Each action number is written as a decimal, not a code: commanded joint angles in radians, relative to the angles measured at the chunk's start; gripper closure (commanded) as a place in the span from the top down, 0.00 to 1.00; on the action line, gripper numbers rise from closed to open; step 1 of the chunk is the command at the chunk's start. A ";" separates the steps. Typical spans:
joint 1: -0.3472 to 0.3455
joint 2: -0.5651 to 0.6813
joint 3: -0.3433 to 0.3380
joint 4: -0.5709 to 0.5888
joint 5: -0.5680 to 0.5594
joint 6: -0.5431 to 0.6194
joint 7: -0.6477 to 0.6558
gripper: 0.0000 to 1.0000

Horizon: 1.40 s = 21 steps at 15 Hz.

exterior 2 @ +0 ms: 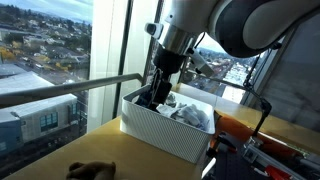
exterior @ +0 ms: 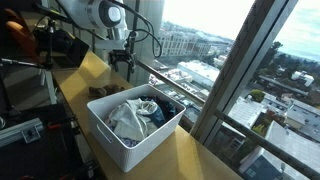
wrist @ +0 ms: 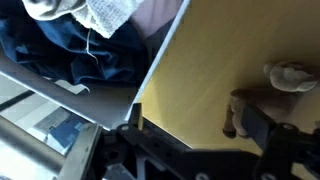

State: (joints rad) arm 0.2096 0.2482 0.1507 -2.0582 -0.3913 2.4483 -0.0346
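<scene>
The dark blue garment (wrist: 50, 55) lies bundled in the white bin (exterior: 125, 145), at the end nearest your gripper (exterior 2: 155, 92), with a pale cloth (exterior: 125, 118) heaped beside and partly over it. The bin stands on the yellow counter (exterior: 190, 155) beside the window. The jaws stand apart and hold nothing; the wrist view shows the bin's rim, counter and part of a brownish item between them. The gripper hangs low at that end of the bin, close to the rim. From these views you cannot tell whether a finger touches it. First risk: one finger sits roughly in line with the rim, so a straight descent could land on the wall and tip or shove the light bin along the counter. Second risk: the garment and the pale cloth overlap, so a pinch there may catch both, or only a loose fold that slips free. Third risk: a small brownish item (wrist: 285, 75) lies on the counter just outside the bin, and a sideways sweep of the arm could push it off the edge.
</scene>
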 commanded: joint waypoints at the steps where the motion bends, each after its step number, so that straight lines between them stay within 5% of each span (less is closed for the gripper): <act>1: 0.057 0.132 0.047 0.062 0.030 0.054 -0.013 1.00; 7: 0.147 0.386 0.056 0.243 0.056 0.050 -0.014 1.00; 17: 0.164 0.716 0.038 0.502 0.116 -0.025 -0.035 1.00; 19: 0.162 0.738 0.038 0.524 0.125 -0.040 -0.046 0.72; 21: 0.162 0.739 0.036 0.529 0.128 -0.050 -0.050 0.58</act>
State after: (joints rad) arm 0.3680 0.9330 0.1992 -1.5879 -0.2887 2.4235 -0.0472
